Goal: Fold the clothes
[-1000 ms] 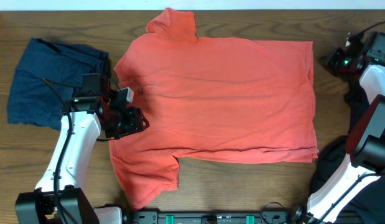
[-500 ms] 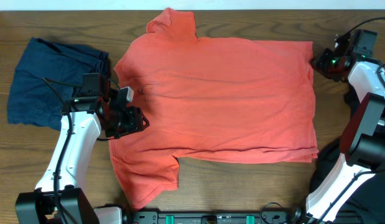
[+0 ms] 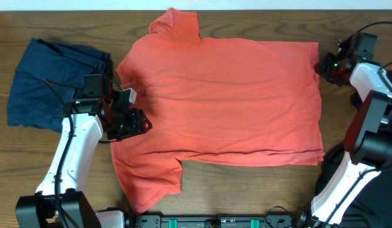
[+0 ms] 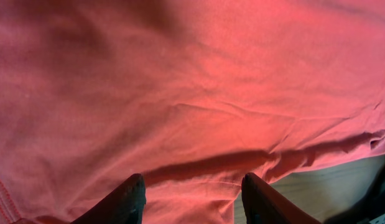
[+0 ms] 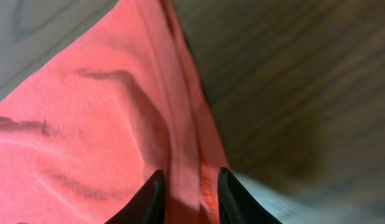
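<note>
Jaws of the left gripper [image 4: 191,200] stood wide apart, holding nothing, low over the red shirt [image 3: 227,101] near its sleeve; those of the right gripper [image 5: 187,198] stood narrowly apart astride the shirt's hem edge, not clamped; the shirt lay spread on the table [image 3: 246,190]; a blue garment [image 3: 50,82] lay beside it.

Overhead is evenly lit, sharp; wrist views show the shirt [image 5: 74,124] close up.

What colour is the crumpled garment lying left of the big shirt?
The garment is plain dark navy blue, clearest in the overhead view.
</note>
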### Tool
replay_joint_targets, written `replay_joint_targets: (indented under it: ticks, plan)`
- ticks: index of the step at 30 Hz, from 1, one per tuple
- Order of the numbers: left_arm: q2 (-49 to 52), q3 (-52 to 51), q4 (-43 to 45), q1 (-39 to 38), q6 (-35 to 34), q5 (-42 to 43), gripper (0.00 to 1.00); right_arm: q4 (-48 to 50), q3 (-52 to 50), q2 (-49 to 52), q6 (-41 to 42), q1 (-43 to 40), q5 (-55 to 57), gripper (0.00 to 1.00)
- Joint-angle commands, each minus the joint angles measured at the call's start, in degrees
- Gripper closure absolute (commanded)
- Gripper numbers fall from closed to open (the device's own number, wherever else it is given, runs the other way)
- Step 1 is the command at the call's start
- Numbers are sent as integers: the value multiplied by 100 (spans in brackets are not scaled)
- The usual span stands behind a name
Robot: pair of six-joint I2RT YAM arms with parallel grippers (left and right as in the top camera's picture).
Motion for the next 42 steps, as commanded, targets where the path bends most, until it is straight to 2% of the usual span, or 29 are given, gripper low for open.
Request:
replay_joint_targets:
  ticks: [1, 5, 8, 13, 15, 18, 19, 24, 29, 33, 38, 40, 42]
  plan:
    - [-42, 146, -15, -13, 55, 59, 48, 105, -7, 181, 37, 166, -70, 70]
    - [-42, 146, -15, -13, 55, 59, 48, 168, -7, 186, 37, 203, -70, 68]
    - [-42, 146, -15, -13, 52, 59, 48, 149, -15, 223, 37, 234, -66, 72]
    - [-42, 146, -22, -13, 52, 59, 48, 153, -37, 295, 37, 229, 26, 73]
    - [-42, 146, -42, -13, 52, 59, 48, 146, -42, 315, 37, 223, 42, 80]
    - [-42, 146, -31, -13, 52, 59, 48, 170, -46, 315, 37, 238, 39, 97]
    - [-42, 146, -33, -13, 52, 59, 48, 195, -42, 306, 33, 236, -4, 99]
    - [-42, 146, -85, -13, 52, 59, 48, 223, 11, 72, -107, 155, -94, 99]
    - [-42, 146, -74, -13, 52, 59, 48, 203, 11, -245, -1322, 166, -289, 97]
    - [-42, 146, -42, -13, 52, 59, 48, 140, 11, -348, -1641, 168, -282, 90]
    - [-42, 146, -42, -13, 52, 59, 48, 66, 11, -352, -1628, 157, -293, 66]
    - [-42, 146, -39, -13, 52, 59, 48, 17, 9, -350, -1405, 144, -74, 66]
    - [-42, 146, -39, -13, 52, 59, 48, -9, 9, -350, -1110, 105, 177, 75]
